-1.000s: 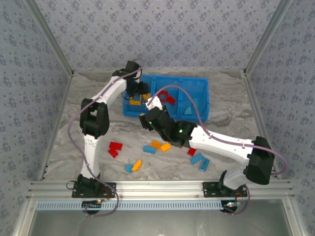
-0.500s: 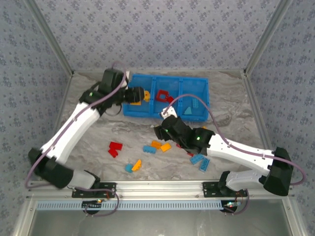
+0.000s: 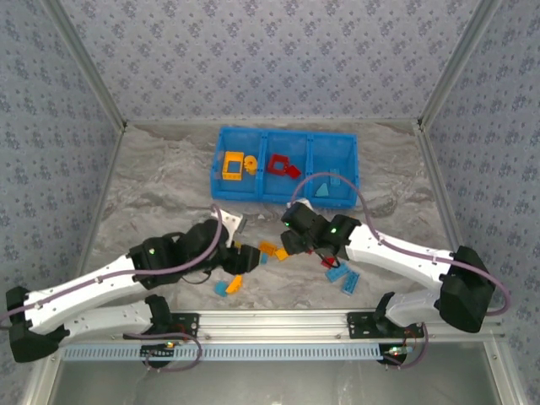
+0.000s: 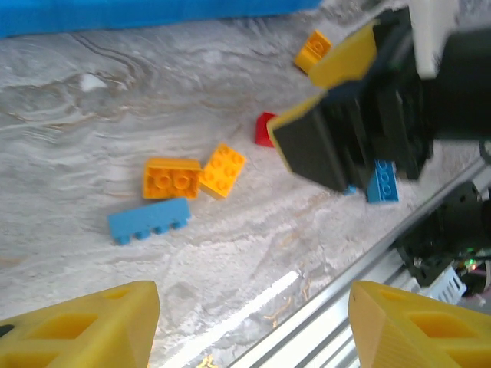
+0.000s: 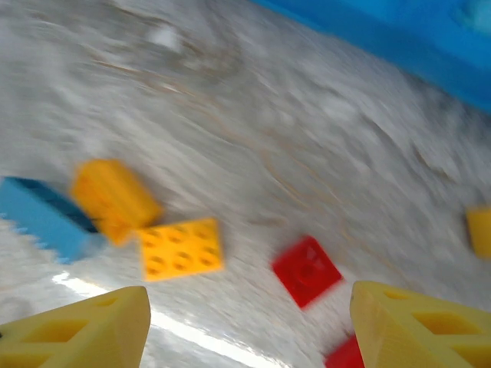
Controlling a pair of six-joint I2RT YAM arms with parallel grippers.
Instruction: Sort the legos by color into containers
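Between bin [image 3: 253, 196] and near rail [image 3: 278, 319], scattered legos [image 3: 337, 272].

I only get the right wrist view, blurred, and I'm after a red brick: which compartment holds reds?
Observer: The bin's middle one; red bricks lie there.
Operator: Where's the left hand?
Observer: High over the loose bricks, close beside your right hand.
Operator: Is it open?
Observer: Yes, fingers wide apart, nothing between them.
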